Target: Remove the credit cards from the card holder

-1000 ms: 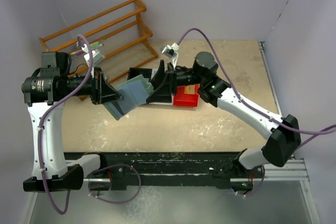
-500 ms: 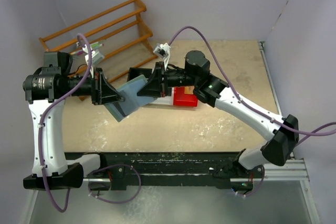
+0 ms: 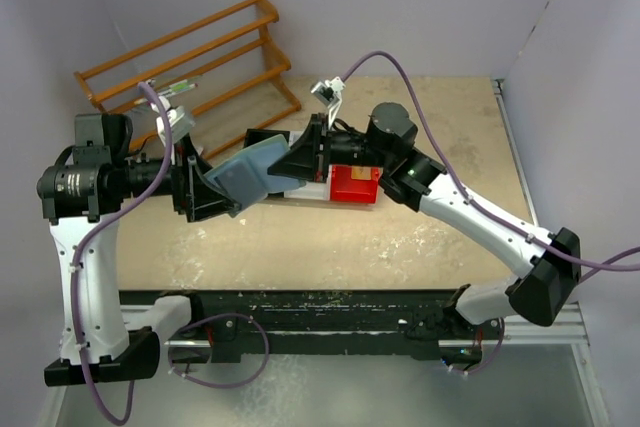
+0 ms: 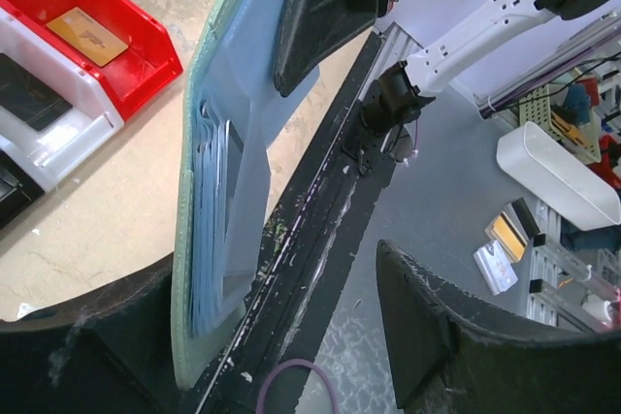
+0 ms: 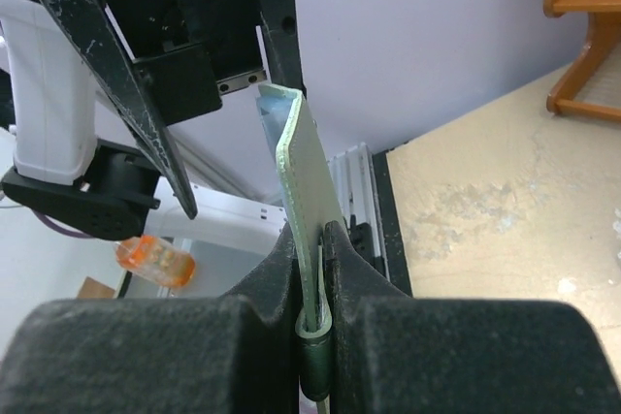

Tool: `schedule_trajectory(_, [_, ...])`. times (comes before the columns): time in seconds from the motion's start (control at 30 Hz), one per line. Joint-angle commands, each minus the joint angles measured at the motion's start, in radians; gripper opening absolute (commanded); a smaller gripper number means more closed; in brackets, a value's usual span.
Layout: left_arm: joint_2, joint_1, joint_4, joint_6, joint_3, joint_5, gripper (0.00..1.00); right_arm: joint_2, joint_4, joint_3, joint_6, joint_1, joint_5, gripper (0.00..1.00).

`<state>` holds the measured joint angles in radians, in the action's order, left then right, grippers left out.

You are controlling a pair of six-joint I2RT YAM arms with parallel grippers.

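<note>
The grey-green card holder [image 3: 250, 175] hangs in the air above the table, between the two arms. My right gripper [image 3: 300, 162] is shut on its folded edge [image 5: 309, 239]. My left gripper [image 3: 212, 189] stands open around the holder's other end. In the left wrist view the holder [image 4: 218, 191] leans against one finger and the other finger [image 4: 456, 336] is well apart from it. A grey card [image 4: 233, 167] shows in an inner teal pocket. An orange-gold credit card [image 4: 87, 36] lies in the red bin [image 4: 146, 50]. A black card [image 4: 29, 94] lies in the white bin [image 4: 73, 133].
The red bin [image 3: 355, 185], the white bin [image 3: 320, 190] and a black bin [image 3: 268, 139] stand in a row under the right gripper. A wooden rack [image 3: 200, 57] lies at the back left. A black rail [image 3: 320, 312] runs along the near edge.
My left gripper has opened and let go of the card holder. My right gripper has shut on its other edge, and the holder has shifted slightly right.
</note>
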<state>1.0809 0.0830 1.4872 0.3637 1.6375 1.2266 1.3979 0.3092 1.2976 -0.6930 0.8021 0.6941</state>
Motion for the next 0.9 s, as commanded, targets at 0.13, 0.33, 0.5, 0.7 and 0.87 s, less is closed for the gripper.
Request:
schedule_trajectory(0.13, [-0.062,0.003,-0.137,-0.010,-0.039,-0.005,0.54,-0.053,0.225,-0.044,-0.143,-0.039,-0.008,0.00])
schedule_trajectory(0.33, [-0.082,0.003,-0.220,-0.083,-0.067,-0.032,0.34,-0.068,0.240,-0.064,-0.164,-0.053,-0.010,0.00])
schedule_trajectory(0.5, [-0.084,0.003,-0.276,-0.142,-0.093,-0.021,0.31,-0.072,0.272,-0.080,-0.187,-0.053,0.020,0.00])
schedule_trajectory(0.7, [-0.097,0.003,-0.349,-0.219,-0.144,-0.021,0.22,-0.059,0.328,-0.097,-0.221,-0.053,0.082,0.00])
schedule_trajectory(0.87, [-0.105,0.003,-0.388,-0.264,-0.145,-0.018,0.08,-0.052,0.329,-0.097,-0.223,-0.053,0.092,0.00])
